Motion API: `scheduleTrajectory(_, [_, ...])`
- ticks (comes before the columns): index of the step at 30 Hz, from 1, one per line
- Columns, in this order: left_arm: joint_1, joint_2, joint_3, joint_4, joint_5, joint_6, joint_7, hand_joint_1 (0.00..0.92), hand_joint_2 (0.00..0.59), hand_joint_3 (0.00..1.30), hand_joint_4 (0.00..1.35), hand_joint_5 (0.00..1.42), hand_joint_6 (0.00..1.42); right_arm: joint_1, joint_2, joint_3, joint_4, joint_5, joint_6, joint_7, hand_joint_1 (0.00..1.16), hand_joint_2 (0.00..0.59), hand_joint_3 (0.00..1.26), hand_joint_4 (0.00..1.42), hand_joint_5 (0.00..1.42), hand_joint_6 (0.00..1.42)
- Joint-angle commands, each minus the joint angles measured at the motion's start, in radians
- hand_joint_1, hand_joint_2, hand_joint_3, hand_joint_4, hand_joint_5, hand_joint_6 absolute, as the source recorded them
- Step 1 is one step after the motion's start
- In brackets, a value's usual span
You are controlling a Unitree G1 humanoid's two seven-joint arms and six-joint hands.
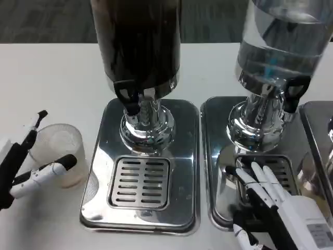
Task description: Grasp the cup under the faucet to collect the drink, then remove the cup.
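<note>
A clear plastic cup (58, 151) stands on the white table, left of the dark drink dispenser (138, 41). My left hand (28, 166) is open around it from the left, with one dark finger behind the cup and a white finger across its front. The cup looks empty. The dispenser's black faucet (128, 96) hangs over a slotted drip grate (139, 182), and nothing stands on that grate. At the lower right, my right hand (273, 203) lies over the neighbouring tray with its fingers stretched out and apart, holding nothing.
The dark dispenser stands on a shiny steel tray (182, 156). A second dispenser with a clear liquid tank (281, 41) stands on its own steel tray (216, 156) to the right. The edge of a third tray (317, 135) shows at the far right.
</note>
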Motion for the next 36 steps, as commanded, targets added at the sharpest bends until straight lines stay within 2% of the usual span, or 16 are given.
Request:
scheduleTrajectory(1, [-0.016,-0.002,0.007,0.028,-0.032,-0.031,0.0,0.0,0.0,0.0,0.0,0.01,0.12,0.01,-0.003,-0.003,-0.018,0.007,0.003,0.007,0.44,0.586,0.13,0.0,0.0,0.18])
scheduleTrajectory(17, [-0.05,0.02,0.001,0.106,-0.078,-0.071,-0.041,0.0,0.0,0.0,0.0,0.0,0.11,0.025,0.001,0.0,-0.031,0.005,0.006,0.013,0.44,0.586,0.13,0.0,0.0,0.18])
scheduleTrajectory(32, [-0.107,0.024,-0.002,0.212,-0.089,-0.115,-0.067,0.0,0.0,0.0,0.0,0.0,0.1,0.029,0.007,0.008,-0.055,0.003,0.018,0.033,0.44,0.586,0.13,0.0,0.0,0.18])
scheduleTrajectory(36, [-0.118,0.035,0.0,0.265,-0.089,-0.14,-0.067,0.0,0.0,0.0,0.0,0.0,0.1,0.032,0.031,0.023,-0.071,-0.018,0.04,0.029,0.45,0.586,0.13,0.0,0.0,0.18])
